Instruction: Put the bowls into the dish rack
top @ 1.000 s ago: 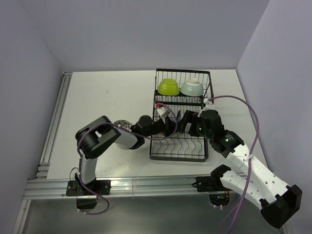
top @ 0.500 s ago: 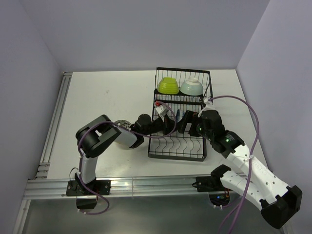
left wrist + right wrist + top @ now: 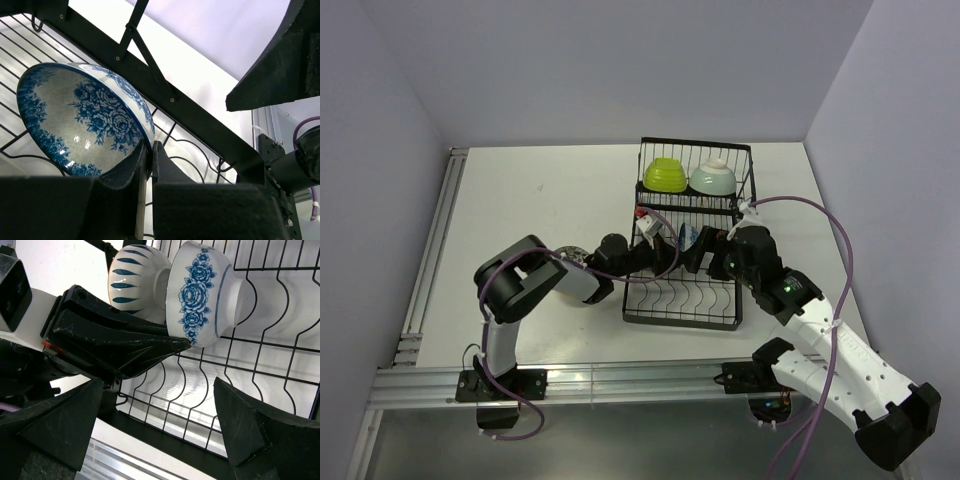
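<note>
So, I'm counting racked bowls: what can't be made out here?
Top view: dish rack middle slots, covered by left arm and right arm.
Top view: patterned bowl on the table, mostly under the left arm.
Right wrist view: striped bowl, half behind the blue floral bowl.

The right claw [image 3: 157, 390] hangs over the dish rack [image 3: 272, 347] with its two black fingers [image 3: 55, 427] spread wide, one at each lower corner of the view. Beneath it a blue-flowered bowl [image 3: 200, 290] stands on edge among the curved black wires, foot to the right and mouth to the left. Close against that mouth sits a striped bowl [image 3: 136, 280] — white with dark teal stripes — also on its side. The left claw [image 3: 172, 344] extends in from the left, its black wedge-shaped fingers pressed together at the lower rim of the blue-flowered bowl. The white surface [image 3: 75, 262] shows beyond the rack and through its wires, and a metal rail [image 3: 115, 460] crosses the bottom edge.
</note>
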Motion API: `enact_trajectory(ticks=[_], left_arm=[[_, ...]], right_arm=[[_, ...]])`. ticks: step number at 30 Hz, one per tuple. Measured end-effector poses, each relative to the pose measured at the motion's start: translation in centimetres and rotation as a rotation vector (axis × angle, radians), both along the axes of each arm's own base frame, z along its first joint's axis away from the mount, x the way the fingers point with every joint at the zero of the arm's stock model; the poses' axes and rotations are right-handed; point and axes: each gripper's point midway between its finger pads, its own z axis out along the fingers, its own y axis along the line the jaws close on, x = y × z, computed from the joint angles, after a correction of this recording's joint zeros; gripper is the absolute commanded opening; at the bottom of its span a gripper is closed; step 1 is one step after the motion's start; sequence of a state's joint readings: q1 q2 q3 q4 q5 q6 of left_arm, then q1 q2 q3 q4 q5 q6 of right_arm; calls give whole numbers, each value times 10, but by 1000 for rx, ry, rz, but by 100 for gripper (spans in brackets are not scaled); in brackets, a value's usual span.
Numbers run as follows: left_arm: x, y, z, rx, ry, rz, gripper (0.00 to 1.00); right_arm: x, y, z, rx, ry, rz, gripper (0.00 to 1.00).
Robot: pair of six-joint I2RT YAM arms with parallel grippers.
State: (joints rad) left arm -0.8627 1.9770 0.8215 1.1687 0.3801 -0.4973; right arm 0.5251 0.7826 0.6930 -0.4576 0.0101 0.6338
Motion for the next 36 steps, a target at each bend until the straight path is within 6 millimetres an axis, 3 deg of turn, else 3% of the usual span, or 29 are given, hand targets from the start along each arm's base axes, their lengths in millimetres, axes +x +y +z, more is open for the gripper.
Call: enact_trajectory(ticks=[8, 14, 19, 20, 22, 23, 25, 32, 36], left_arm=[[6, 5, -4, 6, 36, 27, 24], [15, 15, -22, 57, 111, 79, 29], [17, 19, -26, 66, 143, 92, 35], [16, 19, -26, 67, 145, 93, 48], [11, 17, -21, 61, 143, 77, 54], [11, 17, -18, 56, 140, 74, 65], [8, 17, -12, 45, 135, 66, 77], [3, 28, -1, 31, 134, 71, 92], [-2, 33, -3, 37, 151, 75, 93]], right_arm=[[0, 0, 2, 3, -8, 0, 99], [0, -1, 2, 1, -8, -1, 99], [0, -1, 2, 2, -8, -1, 99], [0, -1, 2, 1, -8, -3, 99], [0, -2, 2, 2, -8, -4, 99], [1, -2, 2, 1, -8, -5, 99], [0, -2, 2, 1, -8, -4, 99], [1, -3, 2, -11, -16, 5, 99], [1, -3, 2, -18, -20, 10, 99]])
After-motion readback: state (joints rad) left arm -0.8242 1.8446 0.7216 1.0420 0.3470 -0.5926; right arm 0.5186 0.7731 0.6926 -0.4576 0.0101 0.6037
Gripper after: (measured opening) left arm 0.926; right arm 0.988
